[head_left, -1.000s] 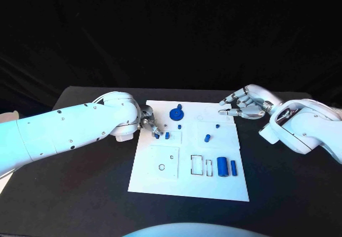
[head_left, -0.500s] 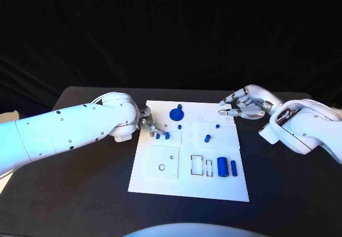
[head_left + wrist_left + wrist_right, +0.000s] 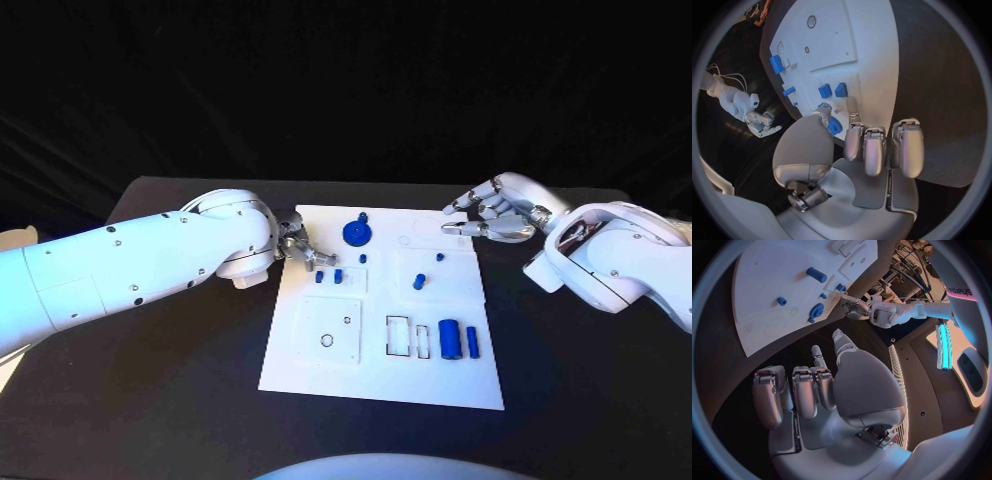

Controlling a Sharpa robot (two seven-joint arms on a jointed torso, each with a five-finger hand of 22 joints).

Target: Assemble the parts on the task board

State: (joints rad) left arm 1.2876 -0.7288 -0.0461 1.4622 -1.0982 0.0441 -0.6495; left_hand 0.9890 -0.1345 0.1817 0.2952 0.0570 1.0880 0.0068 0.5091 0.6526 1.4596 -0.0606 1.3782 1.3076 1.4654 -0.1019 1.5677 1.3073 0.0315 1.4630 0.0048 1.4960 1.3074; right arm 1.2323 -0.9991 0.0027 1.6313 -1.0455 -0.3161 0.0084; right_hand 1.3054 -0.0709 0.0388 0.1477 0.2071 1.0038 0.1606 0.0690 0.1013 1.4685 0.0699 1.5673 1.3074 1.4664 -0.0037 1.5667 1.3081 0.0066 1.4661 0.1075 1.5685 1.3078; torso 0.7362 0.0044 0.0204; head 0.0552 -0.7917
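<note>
Task board [image 3: 382,375] lies mid-table [image 3: 173,400], between the two hands. Left hand [image 3: 299,250] sits at board's left edge, far half; two small parts [image 3: 329,276] stand just beside its fingertips, board side. Round part [image 3: 353,233] is a bit farther in and behind those, w/ a small peg [image 3: 364,257] near it. Right hand [image 3: 488,218] is over board's far right corner; a peg [image 3: 440,254] lies just nearer than it, another part [image 3: 420,280] beyond that twd centre. Well apart from both hands, near half, a cylinder [image 3: 451,338] and a bar [image 3: 472,340] lie side by side.
</note>
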